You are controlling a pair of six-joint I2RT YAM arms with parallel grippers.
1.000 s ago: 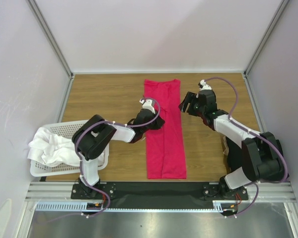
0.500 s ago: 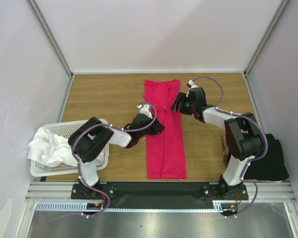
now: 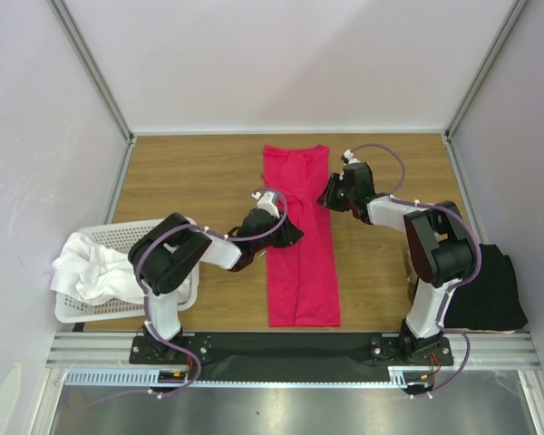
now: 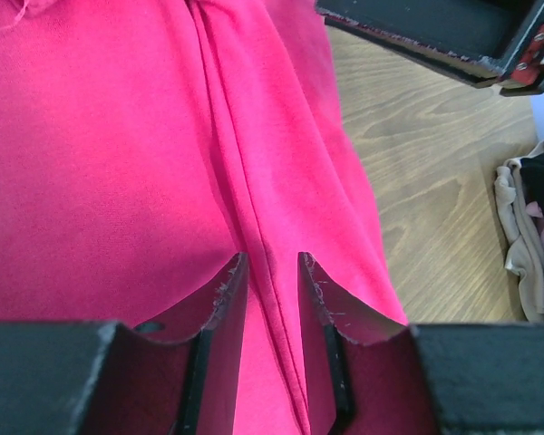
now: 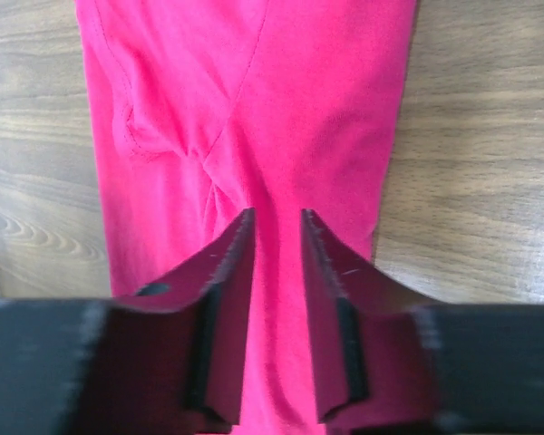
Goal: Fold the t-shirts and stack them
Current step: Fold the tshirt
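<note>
**Inspector A:** Where do we place the crimson-pink t-shirt (image 3: 299, 240)?

**Inspector B:** We record it lying flat on the wooden table (image 3: 190, 181) as a long, narrow strip. It runs from the near edge toward the far wall, between the two arms.

**A:** And the left gripper (image 4: 272, 263)?

**B:** It is down on the middle of the shirt's width, about halfway along. Its jaws stand a little apart, with a raised lengthwise crease of the cloth passing between them. We cannot tell whether they are pinching that crease or only straddling it.

**A:** The right gripper (image 5: 272, 217)?

**B:** It is down on the shirt's right edge, farther up the strip. Its jaws show the same narrow gap over pink cloth, and wrinkles run toward that gap. Again we cannot tell whether it has a hold.

**A:** The other garments?

**B:** We note a black t-shirt (image 3: 494, 290) at the near right of the table, beside the right arm. The white t-shirts (image 3: 86, 267) are heaped in the white basket (image 3: 131, 231) at the near left.
</note>
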